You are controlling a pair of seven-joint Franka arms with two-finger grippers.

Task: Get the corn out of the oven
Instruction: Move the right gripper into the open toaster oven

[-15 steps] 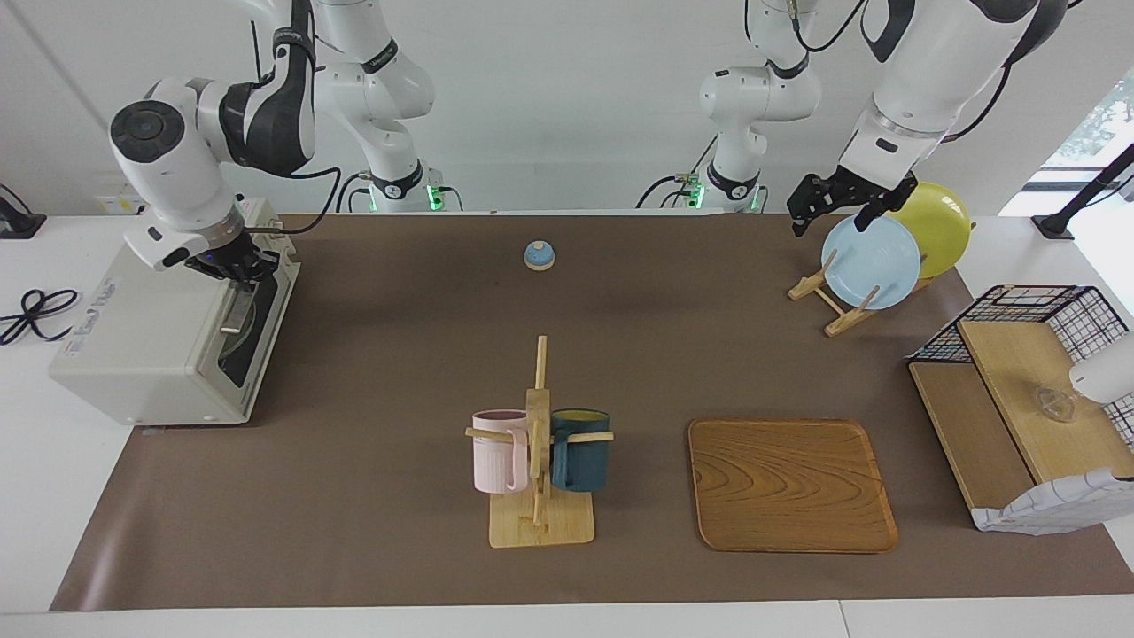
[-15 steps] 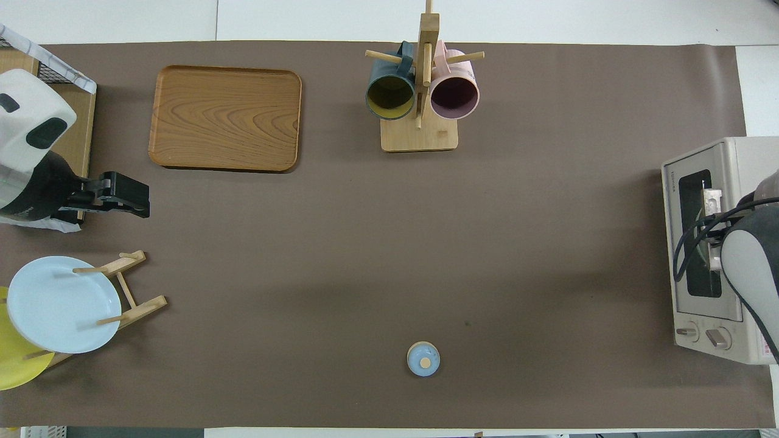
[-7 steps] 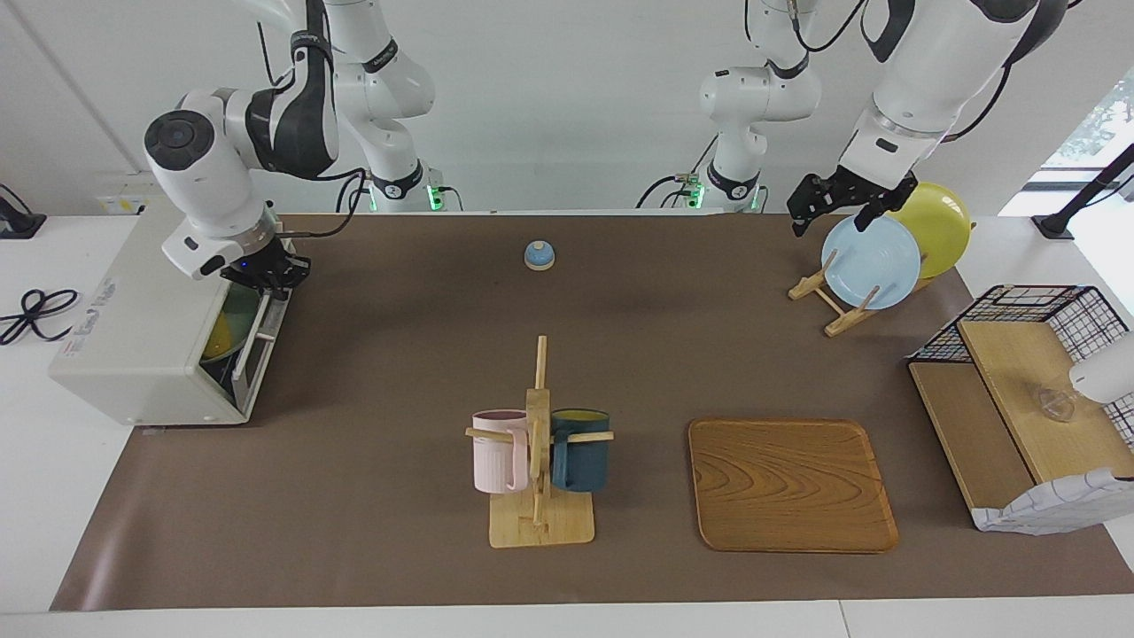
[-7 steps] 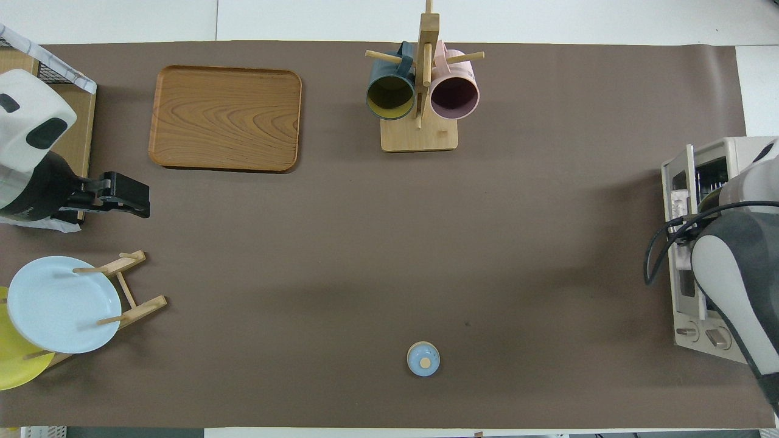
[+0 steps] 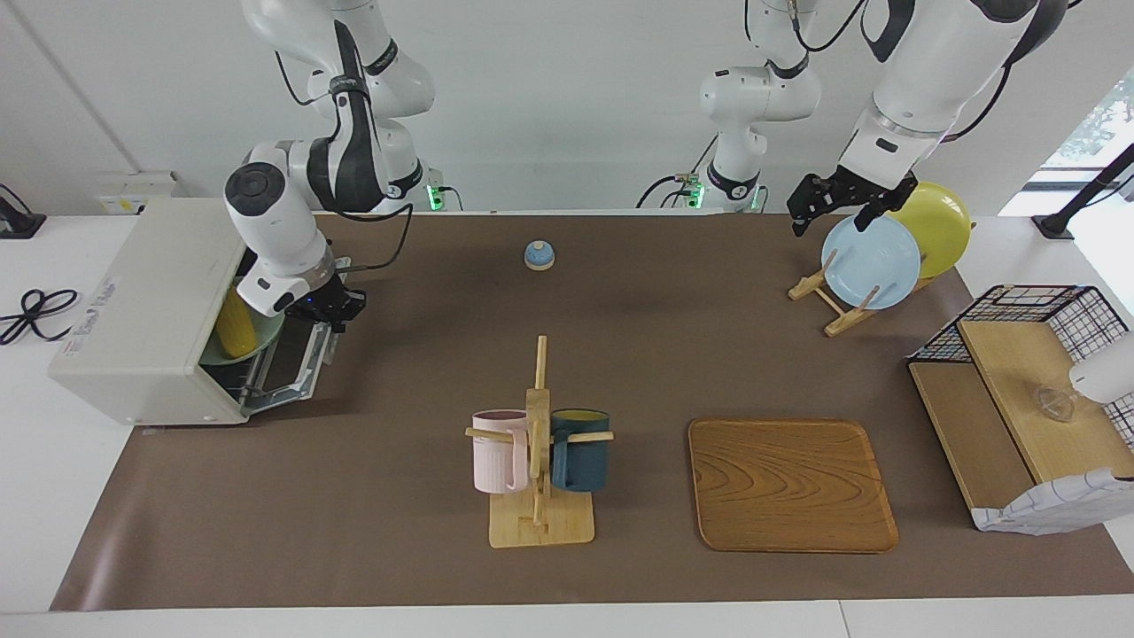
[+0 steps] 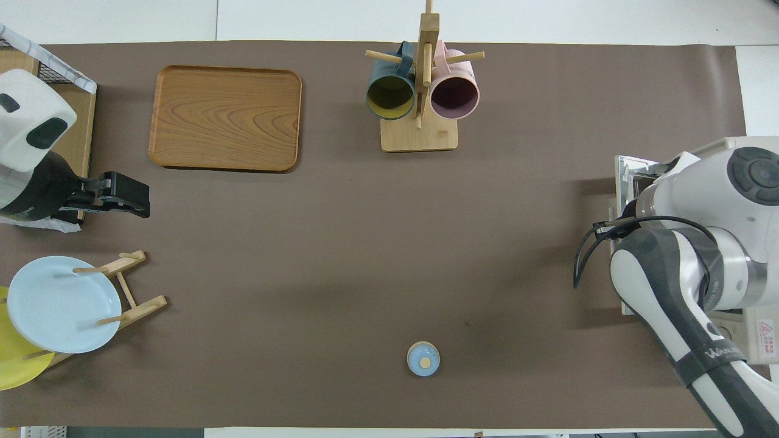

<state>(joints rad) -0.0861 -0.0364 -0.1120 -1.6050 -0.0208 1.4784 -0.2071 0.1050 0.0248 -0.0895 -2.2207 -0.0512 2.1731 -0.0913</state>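
one corn (image 5: pixel 235 322) lies in the open oven (image 5: pixel 155 310), right gripper (image 5: pixel 326 307) at its door.

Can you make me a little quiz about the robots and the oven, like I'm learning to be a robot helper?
1. True or false: the oven door is open.
2. What yellow food sits inside the oven, on a green dish?
3. Which gripper is at the oven door: A) the left gripper, B) the right gripper?

Key
1. True. The door hangs down.
2. The corn.
3. B. The left gripper waits high above the table, beside the blue plate in the wooden rack.
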